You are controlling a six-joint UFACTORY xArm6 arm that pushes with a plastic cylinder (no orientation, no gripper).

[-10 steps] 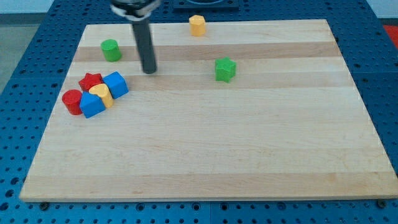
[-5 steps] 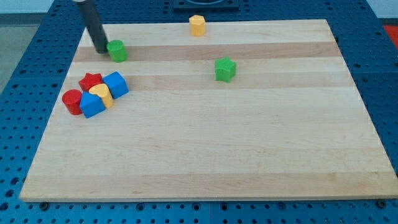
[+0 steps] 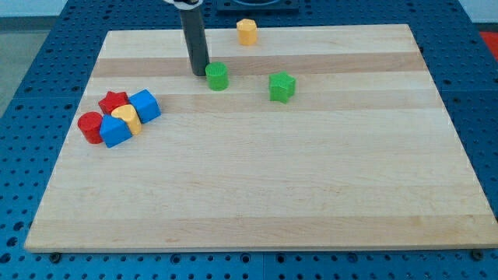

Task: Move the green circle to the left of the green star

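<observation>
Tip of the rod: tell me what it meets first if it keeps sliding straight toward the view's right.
My tip sits against the left side of the green circle, so it meets that first. Pushed on, the circle would likely reach the green star, which lies slightly lower in the view.

Green circle (image 3: 217,76): short upright cylinder, flat face up, resting on the wooden board in its upper half, left of centre, well in from the top edge. Green star (image 3: 282,86): chunky star-shaped block, lying flat, near the circle on the view's right and slightly lower, apart from it, roughly mid-width.
</observation>
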